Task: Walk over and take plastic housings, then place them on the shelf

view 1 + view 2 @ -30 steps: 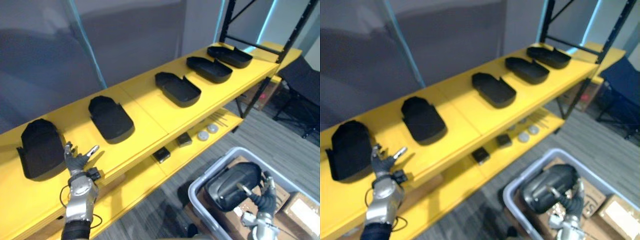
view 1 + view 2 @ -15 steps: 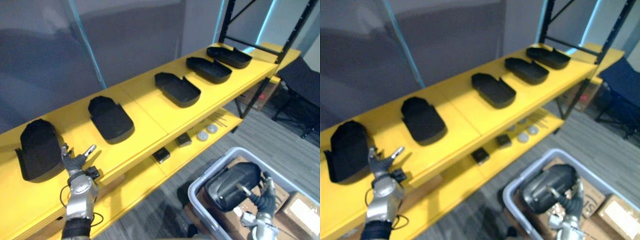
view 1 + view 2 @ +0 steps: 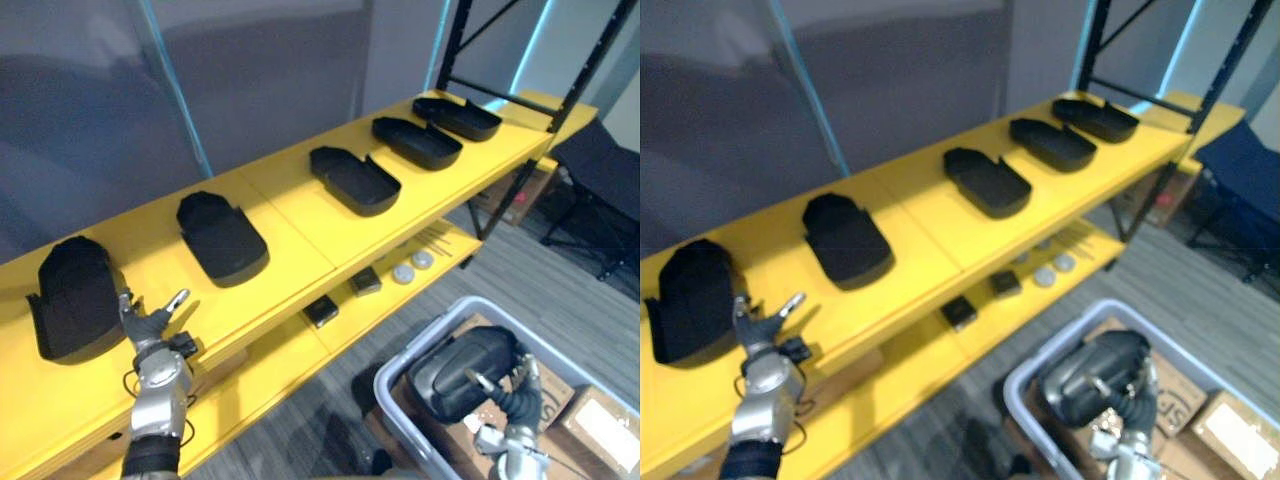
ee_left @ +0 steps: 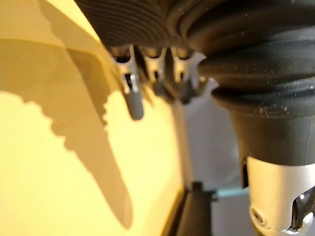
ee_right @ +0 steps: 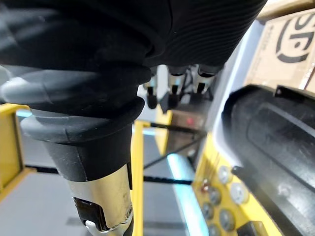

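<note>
Nearest, at five o'clock, the right hand (image 3: pixel 518 392) keeps its fingers loosely straight, thumb against a black plastic housing (image 3: pixel 455 375) lying in a grey bin (image 3: pixel 388 390). At seven o'clock the left hand (image 3: pixel 150 338) hovers with fingers spread above the yellow shelf (image 3: pixel 300 215), where five more housings (image 3: pixel 222 235) run from nine toward one o'clock.

Five black housings (image 3: pixel 222 237) lined up along the yellow shelf (image 3: pixel 300 215)
left hand (image 3: pixel 150 335) hovers, fingers spread, just beside the leftmost housing (image 3: pixel 72 297); right hand (image 3: pixel 512 405) is down at a sixth housing (image 3: pixel 455 370) in the grey bin (image 3: pixel 425 332)
</note>
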Motion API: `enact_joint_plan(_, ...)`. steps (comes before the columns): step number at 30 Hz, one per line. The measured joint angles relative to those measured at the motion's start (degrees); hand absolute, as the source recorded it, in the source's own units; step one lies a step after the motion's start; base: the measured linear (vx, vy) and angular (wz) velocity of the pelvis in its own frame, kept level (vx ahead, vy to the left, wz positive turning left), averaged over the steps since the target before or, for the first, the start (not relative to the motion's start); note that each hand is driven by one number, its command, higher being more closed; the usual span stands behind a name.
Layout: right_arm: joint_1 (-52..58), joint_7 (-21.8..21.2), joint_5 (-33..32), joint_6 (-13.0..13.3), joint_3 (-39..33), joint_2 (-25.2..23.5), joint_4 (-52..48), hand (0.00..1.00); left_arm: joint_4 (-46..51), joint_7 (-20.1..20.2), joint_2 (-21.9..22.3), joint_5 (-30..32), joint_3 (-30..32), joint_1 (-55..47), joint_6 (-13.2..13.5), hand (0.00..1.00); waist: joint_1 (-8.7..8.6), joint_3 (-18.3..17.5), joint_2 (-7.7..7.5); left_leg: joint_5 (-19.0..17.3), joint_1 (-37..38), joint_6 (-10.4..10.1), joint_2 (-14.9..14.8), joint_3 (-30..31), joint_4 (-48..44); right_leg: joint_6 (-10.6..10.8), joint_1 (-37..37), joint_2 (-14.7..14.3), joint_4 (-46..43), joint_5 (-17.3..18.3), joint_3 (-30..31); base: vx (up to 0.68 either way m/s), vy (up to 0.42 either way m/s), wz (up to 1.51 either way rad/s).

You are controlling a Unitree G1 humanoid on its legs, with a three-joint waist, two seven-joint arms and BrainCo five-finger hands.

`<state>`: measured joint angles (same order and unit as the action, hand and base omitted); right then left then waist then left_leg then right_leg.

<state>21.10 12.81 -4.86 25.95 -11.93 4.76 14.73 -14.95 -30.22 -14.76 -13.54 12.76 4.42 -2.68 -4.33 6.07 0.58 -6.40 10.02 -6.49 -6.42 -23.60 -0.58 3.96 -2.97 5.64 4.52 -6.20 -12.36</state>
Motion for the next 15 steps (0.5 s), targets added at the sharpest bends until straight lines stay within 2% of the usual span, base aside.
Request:
enact_joint_plan(4,0.0,0.9,0.0,0.0,0.3,0.0,0.3,0.0,0.0,1.4,-0.2,0.0,0.0,0.0,0.8,0.0,-0.24,0.1,-0.23,0.1,-0.1,0.0,0.3,0.3,0.2,0.1,0.0,0.2,0.0,-0.1,-0.3,-0.01,0.0,0.03)
enact_joint_plan(7,-0.1,1.5,0.3,0.0,0.2,0.0,1.2,0.0,0.2,4.4,-0.2,0.0,-0.5,-0.2,2.7,0.0,-0.06,0.3,-0.56,0.1,-0.1,0.0,0.4,0.6,0.3,0.1,-0.1,0.3,0.0,-0.1,-0.4,-0.02,-0.006,0.05)
enact_joint_plan(10,-0.5,3.5,1.3,0.3,-0.3,-0.1,0.7,0.0,8.7,9.2,0.3,-0.4,-2.1,-4.2,5.5,0.0,0.01,0.3,-0.64,0.1,-0.2,0.1,0.4,0.9,0.4,0.1,-0.2,0.3,0.0,-0.1,-0.6,-0.01,-0.005,0.04)
enact_joint_plan(12,-1.5,5.1,1.4,0.6,-1.1,-0.3,-2.3,0.0,17.4,13.5,2.3,-1.9,-3.5,-7.0,8.6,0.0,0.19,0.3,-0.62,0.1,-0.2,0.1,0.4,1.1,0.4,0.1,-0.3,0.4,0.0,-0.1,-0.7,-0.01,-0.001,0.03)
enact_joint_plan(14,-2.3,6.1,2.6,0.8,-1.5,-0.3,-5.5,0.0,21.3,15.5,3.6,-2.1,-4.5,-8.0,10.4,0.0,0.33,0.3,-0.61,0.1,-0.1,0.1,0.4,1.2,0.4,0.1,-0.5,0.4,0.0,-0.1,-0.9,-0.02,-0.007,0.05)
enact_joint_plan(15,-3.3,7.3,4.1,2.0,-1.4,-0.4,-9.2,0.0,24.4,17.5,4.8,-2.4,-4.9,-9.4,12.3,0.0,0.33,0.3,-0.55,0.1,-0.1,0.1,0.4,1.4,0.3,0.1,-0.7,0.4,0.0,-0.1,-1.1,-0.03,-0.013,0.07)
